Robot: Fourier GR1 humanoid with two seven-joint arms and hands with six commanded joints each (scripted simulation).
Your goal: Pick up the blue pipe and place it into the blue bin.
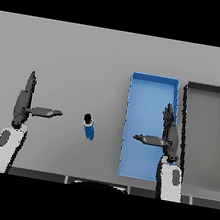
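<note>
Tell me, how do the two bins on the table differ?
The blue bin is bright blue; the black bin has dark walls and a grey floor. The blue bin sits nearer the pipe, the black bin to its right at the table's edge. The right hand hangs over the blue bin, not the black one. Both are long, open, shallow rectangles lying side by side, and neither holds anything.

Bare table (79, 61) lies between the left hand (24, 102) and the right hand (168, 134), with only the blue pipe (89, 127) standing there. The right hand hangs over the blue bin (152, 81); a dark bin (210, 89) is just beyond it.
</note>
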